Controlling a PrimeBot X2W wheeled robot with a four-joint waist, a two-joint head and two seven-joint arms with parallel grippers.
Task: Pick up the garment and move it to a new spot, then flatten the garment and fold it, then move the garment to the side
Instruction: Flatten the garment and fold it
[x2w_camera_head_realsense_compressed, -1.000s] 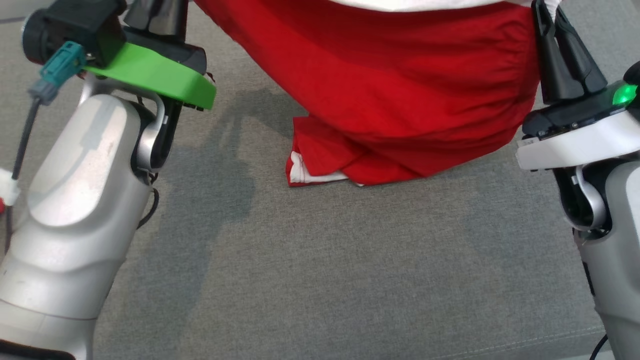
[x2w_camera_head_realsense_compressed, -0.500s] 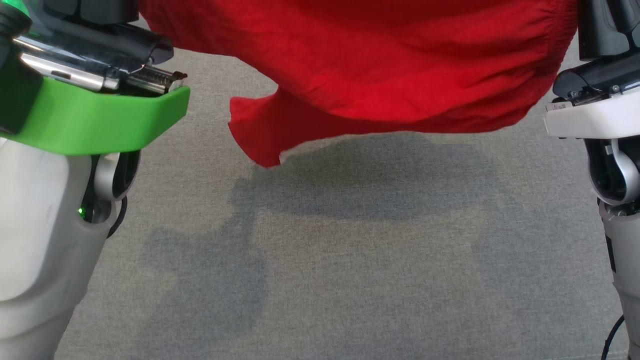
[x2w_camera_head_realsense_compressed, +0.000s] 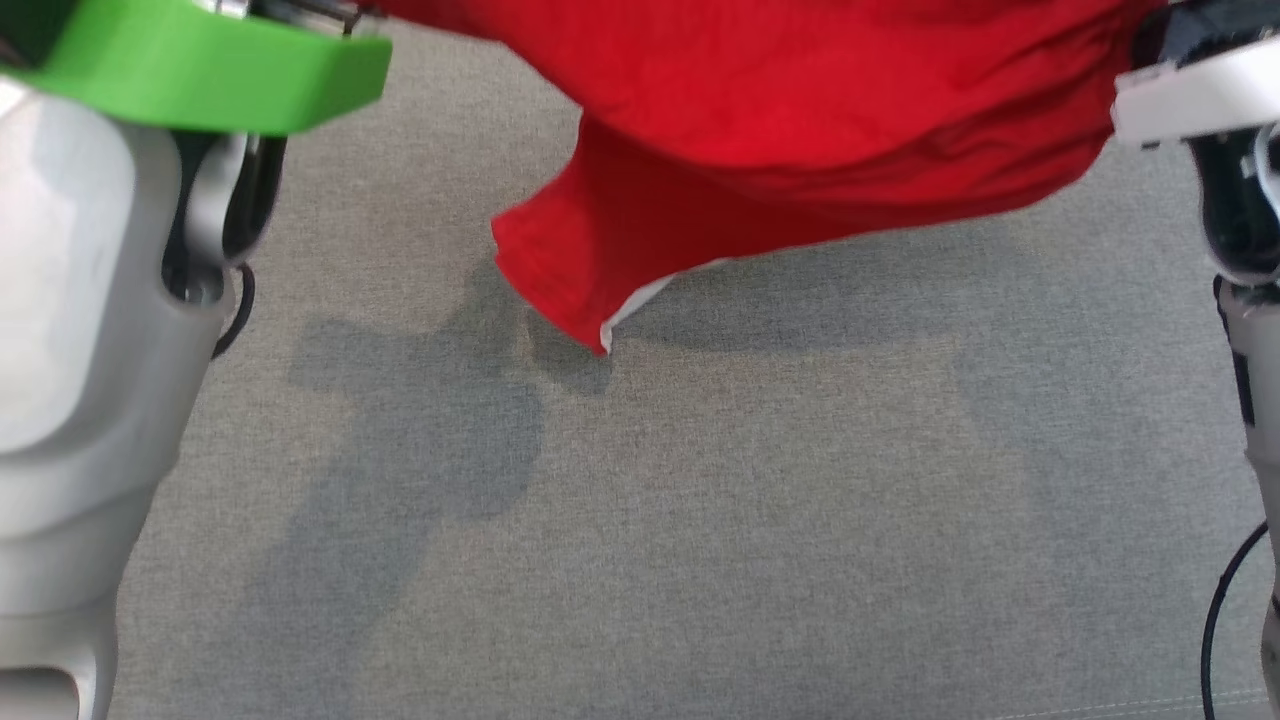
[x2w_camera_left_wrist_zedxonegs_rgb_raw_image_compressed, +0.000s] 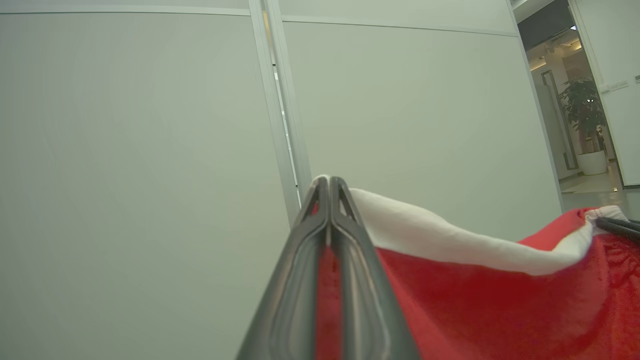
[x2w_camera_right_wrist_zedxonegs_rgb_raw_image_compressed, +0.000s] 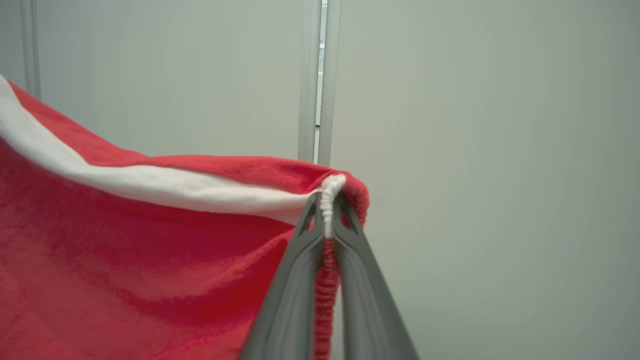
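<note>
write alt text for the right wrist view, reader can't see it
The right tool, shut, pinches the bunched corner of a red garment with a white band along its top edge. The cloth hangs away to the left of the view, in front of a pale panelled wall.

My left gripper (x2w_camera_left_wrist_zedxonegs_rgb_raw_image_compressed: 329, 184) is clamped on the garment (x2w_camera_left_wrist_zedxonegs_rgb_raw_image_compressed: 475, 305), with red cloth showing between its closed fingers. From there I see the white band (x2w_camera_left_wrist_zedxonegs_rgb_raw_image_compressed: 450, 245) sag rightward to the right gripper (x2w_camera_left_wrist_zedxonegs_rgb_raw_image_compressed: 614, 225). Behind stands a pale wall (x2w_camera_left_wrist_zedxonegs_rgb_raw_image_compressed: 140, 150). A plant (x2w_camera_left_wrist_zedxonegs_rgb_raw_image_compressed: 582, 102) shows through a doorway (x2w_camera_left_wrist_zedxonegs_rgb_raw_image_compressed: 550, 45).
</note>
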